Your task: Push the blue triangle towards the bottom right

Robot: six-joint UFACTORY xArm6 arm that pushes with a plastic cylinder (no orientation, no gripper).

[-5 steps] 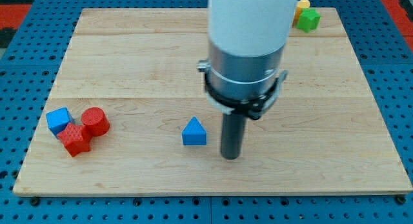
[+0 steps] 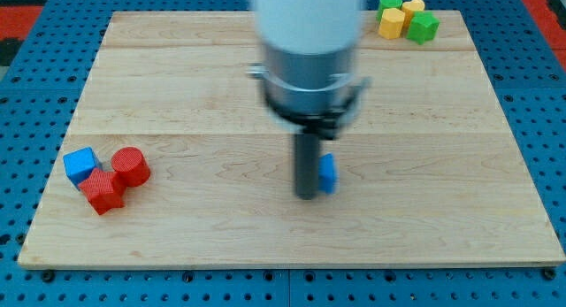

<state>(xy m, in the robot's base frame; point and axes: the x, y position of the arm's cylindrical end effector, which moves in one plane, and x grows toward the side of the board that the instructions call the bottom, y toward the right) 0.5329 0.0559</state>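
The blue triangle (image 2: 328, 173) lies on the wooden board (image 2: 177, 86), a little below its middle. Most of it is hidden behind my rod; only its right part shows. My tip (image 2: 307, 195) rests on the board right against the triangle's left side, touching it or nearly so. The arm's white and grey body above it is blurred.
A blue cube (image 2: 79, 165), a red cylinder (image 2: 130, 165) and a red block (image 2: 103, 191) are clustered near the view's lower left. A green block (image 2: 390, 3), yellow blocks (image 2: 394, 21) and a green star (image 2: 424, 26) sit at the view's top right edge.
The blue triangle has shifted to the view's right, from left of the rod to just right of it. The arm's body has moved left; the tip has moved a little up and left in the view.
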